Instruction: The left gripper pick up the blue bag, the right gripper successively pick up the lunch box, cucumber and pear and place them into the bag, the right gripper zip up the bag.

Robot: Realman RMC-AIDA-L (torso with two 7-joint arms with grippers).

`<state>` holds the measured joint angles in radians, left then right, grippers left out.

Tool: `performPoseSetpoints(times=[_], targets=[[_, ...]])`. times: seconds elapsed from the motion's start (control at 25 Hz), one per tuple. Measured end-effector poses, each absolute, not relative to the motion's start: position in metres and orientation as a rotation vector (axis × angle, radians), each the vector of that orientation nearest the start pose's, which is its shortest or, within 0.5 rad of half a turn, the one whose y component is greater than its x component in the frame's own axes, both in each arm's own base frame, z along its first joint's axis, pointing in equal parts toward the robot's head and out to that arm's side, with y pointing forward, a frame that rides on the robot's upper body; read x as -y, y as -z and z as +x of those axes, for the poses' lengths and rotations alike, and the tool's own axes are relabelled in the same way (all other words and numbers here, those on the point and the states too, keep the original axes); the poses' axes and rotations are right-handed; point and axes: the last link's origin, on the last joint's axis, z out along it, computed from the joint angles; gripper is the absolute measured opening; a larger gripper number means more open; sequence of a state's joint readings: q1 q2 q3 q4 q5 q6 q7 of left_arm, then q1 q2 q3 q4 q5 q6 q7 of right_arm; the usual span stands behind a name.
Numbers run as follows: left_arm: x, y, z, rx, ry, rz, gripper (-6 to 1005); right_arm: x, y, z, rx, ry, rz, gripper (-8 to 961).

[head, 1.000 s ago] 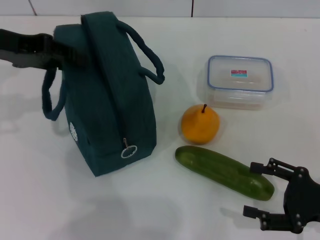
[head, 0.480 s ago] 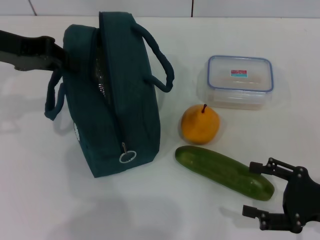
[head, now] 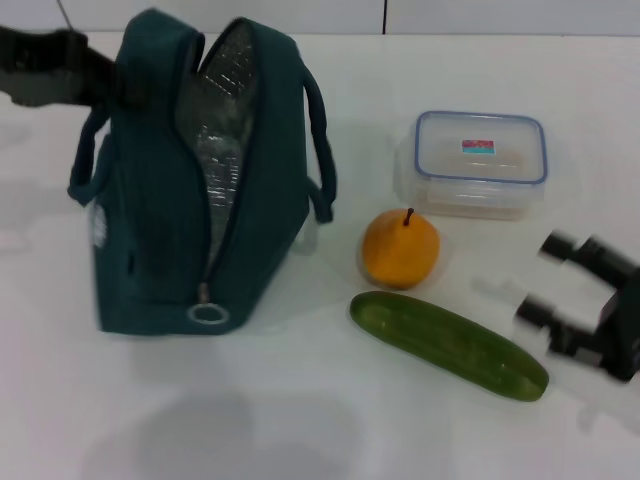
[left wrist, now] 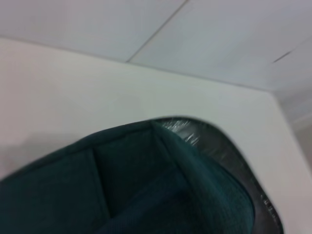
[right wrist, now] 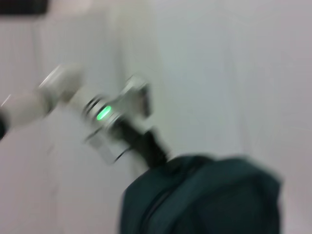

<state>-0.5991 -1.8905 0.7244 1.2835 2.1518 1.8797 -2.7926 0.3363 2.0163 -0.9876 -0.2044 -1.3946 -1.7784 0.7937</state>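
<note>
one bag point(head: 150, 220), one lunch box point(head: 481, 160), one pear point(head: 400, 250), one cucumber point(head: 448, 345)

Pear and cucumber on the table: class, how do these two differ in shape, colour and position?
The pear is round and orange-yellow with a dark stem; the cucumber is long, dark green and lies diagonally. The pear sits nearer the lunch box, the cucumber nearer the camera. Both rest loose on the white table, not yet bagged.
</note>
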Motion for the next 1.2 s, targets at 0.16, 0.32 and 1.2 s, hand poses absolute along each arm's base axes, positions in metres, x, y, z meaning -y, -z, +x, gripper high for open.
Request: performPoseSetpoints(times=[0.16, 0.32, 1.2], targets=[[-0.353, -0.155, -0.195, 1.682, 0.397, -2.371, 49, -0.242, 0.006, 0.293, -0.685, -1.399, -2.26, 832], [-0.354, -0.153, -0.193, 1.677, 0.398, -2.38, 46, -0.247, -0.005, 0.301, -1.03, -1.581, -2.015, 831], [-0.356, -0.15, -0.19, 1.641, 0.394, -2.402, 45, -0.314, 0.029, 0.324, -1.834, -1.438, -1.523, 823]])
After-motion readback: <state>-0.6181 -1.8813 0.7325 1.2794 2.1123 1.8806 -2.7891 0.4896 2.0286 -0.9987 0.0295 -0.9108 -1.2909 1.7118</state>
